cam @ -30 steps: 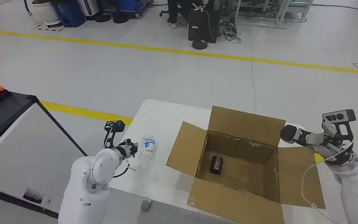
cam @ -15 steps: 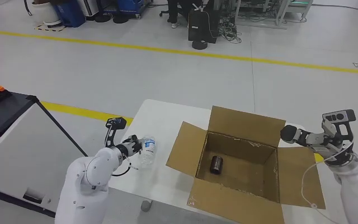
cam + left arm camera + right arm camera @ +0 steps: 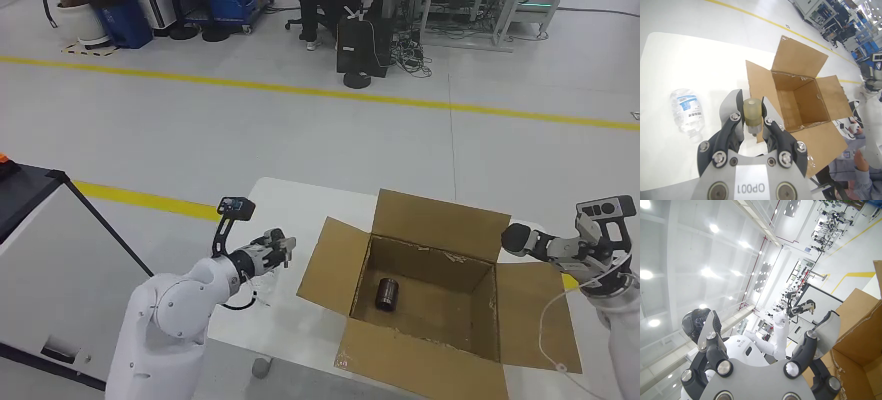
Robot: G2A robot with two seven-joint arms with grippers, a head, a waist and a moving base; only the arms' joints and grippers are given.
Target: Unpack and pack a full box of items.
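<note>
The left pincer (image 3: 752, 103) is closed on a small yellowish cylinder (image 3: 752, 111) with a metal stub at one end. Its two fingers (image 3: 730, 106) press against the cylinder's sides, and the stub end points back toward the wrist. In the top view this pincer (image 3: 276, 246) hangs above the white worktop (image 3: 290, 205), just beside the outer flap of the cardboard box (image 3: 430, 228) on the left arm's side and not touching it. A clear plastic water bottle (image 3: 688, 111) with a blue and white label lies on its side on the worktop near the pincer. It is apart from the box, and from above it is partly covered by the left arm.

The box (image 3: 798, 56) stands open with all four flaps folded out. A dark can (image 3: 387, 293) lies on its side on the box floor, close to the wall nearest the left arm.

The right pincer (image 3: 772, 315) is spread wide and holds nothing. It is tilted up toward the ceiling, with one finger close to the torn edge of a flap; whether the two touch cannot be told. From above, the right pincer (image 3: 516, 238) sits at the far right corner of the box, over the flap on that side and well apart from the left one. In the right wrist view the left pincer (image 3: 808, 306) shows farther off, with the cylinder's metal end sticking out of it.
</note>
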